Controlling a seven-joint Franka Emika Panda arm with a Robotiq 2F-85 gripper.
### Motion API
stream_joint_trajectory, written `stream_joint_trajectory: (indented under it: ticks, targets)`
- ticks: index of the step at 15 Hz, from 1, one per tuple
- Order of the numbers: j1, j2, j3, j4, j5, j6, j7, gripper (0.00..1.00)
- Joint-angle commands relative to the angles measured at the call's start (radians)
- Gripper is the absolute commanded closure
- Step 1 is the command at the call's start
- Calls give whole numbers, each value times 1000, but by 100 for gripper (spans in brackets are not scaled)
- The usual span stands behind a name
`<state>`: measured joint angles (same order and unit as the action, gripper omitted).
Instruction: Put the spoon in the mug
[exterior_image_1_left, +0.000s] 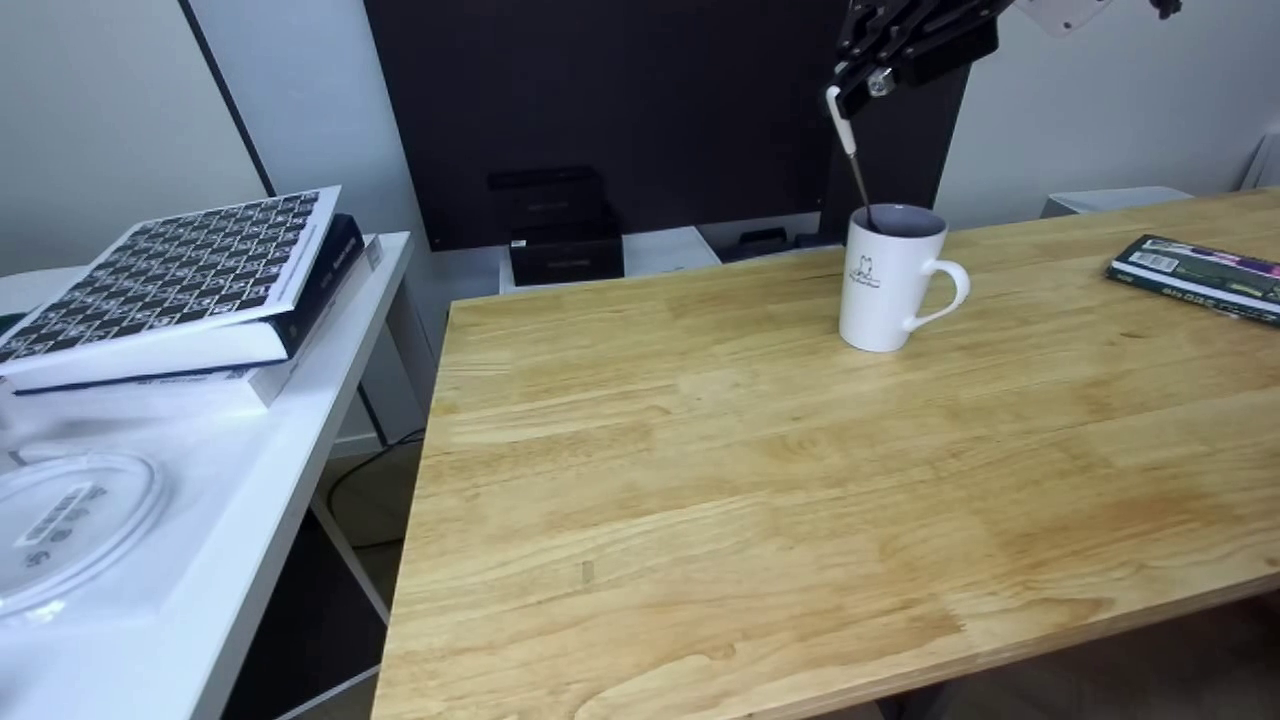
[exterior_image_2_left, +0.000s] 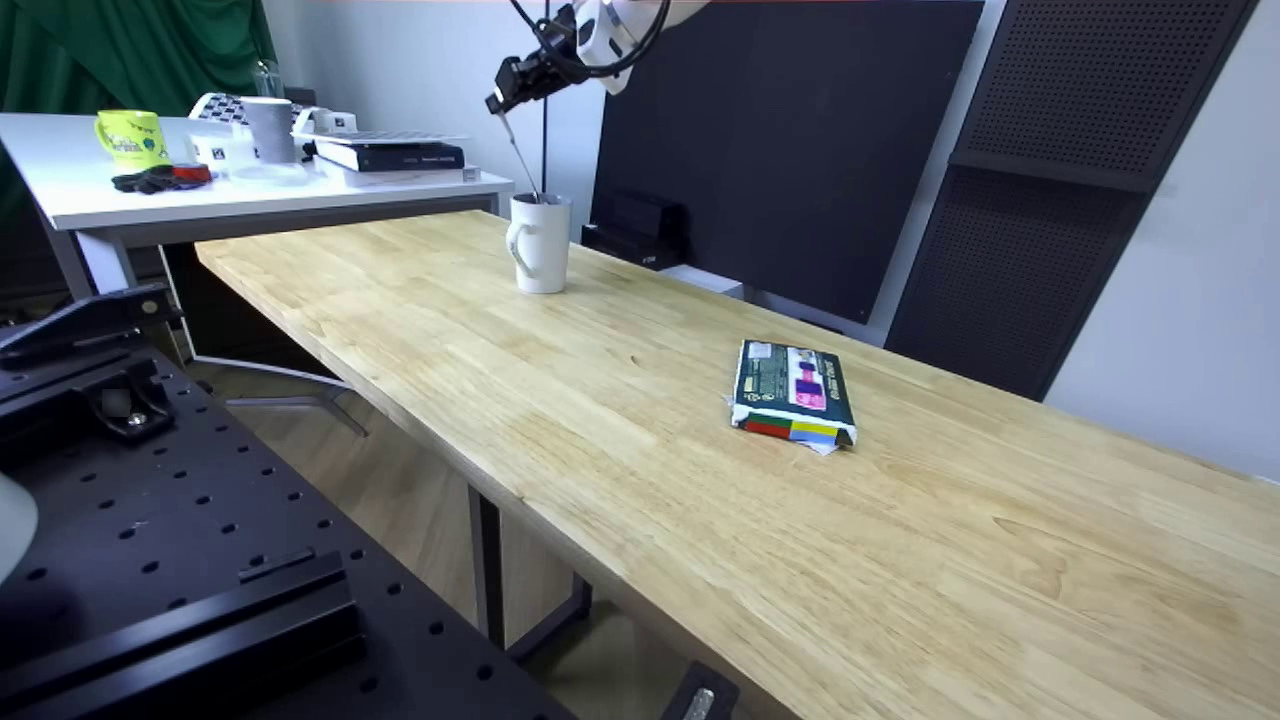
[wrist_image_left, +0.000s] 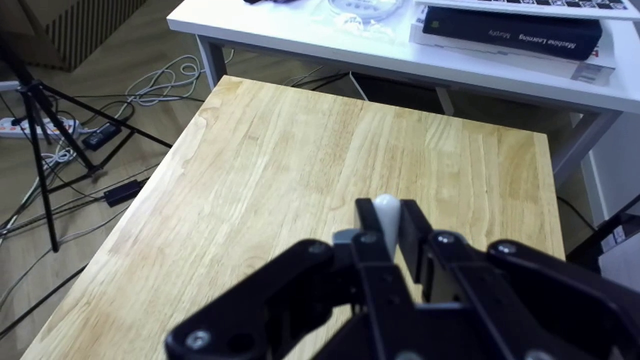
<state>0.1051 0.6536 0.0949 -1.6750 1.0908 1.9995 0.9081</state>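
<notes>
Side table (exterior_image_1_left: 255, 470): white, separate from the work surface. Storage, by the look of it.
Books (exterior_image_1_left: 200, 270): stacked on it, patterned cover on top. Probably parked there to stay out of the way.
Desk (exterior_image_1_left: 650, 480): wood top, flat support for the insertion.
Spoon (exterior_image_1_left: 846, 138): pale handle up, thin shaft down, slanted, top leaning toward the side-table end. Lower end is inside the mouth of the mug (exterior_image_1_left: 890, 290); bowl can't be made out, so contact with wall or bottom unknown.
Gripper (wrist_image_left: 388, 215): clamped on the top end of the spoon handle, one pad either side in the wrist view. End grip keeps the fingers well above the rim and lets the shaft do the reaching. Trade-off, my read: short contact, spoon may pivot if the bowl snags.
Mug: upright on the desk. Loop sticks out sideways, so it doesn't block the mouth. No brace visible; a sideways push through the spoon could tip it. Judged step: insertion well along, release not done. I'd lower a bit more, then let go so the spoon settles against the rim.
Packet (exterior_image_1_left: 1200, 277): dark, printed, flat on the desk, well apart from the mug. No part in this; unlikely to get knocked.
</notes>
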Motion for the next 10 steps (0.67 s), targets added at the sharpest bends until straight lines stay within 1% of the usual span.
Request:
stream_joint_trajectory:
  ticks: [1, 10]
  targets:
    - [-9, 8, -11, -4, 39, -24, 22, 96]
    - [-11, 29, -27, -34, 57, -28, 24, 96]
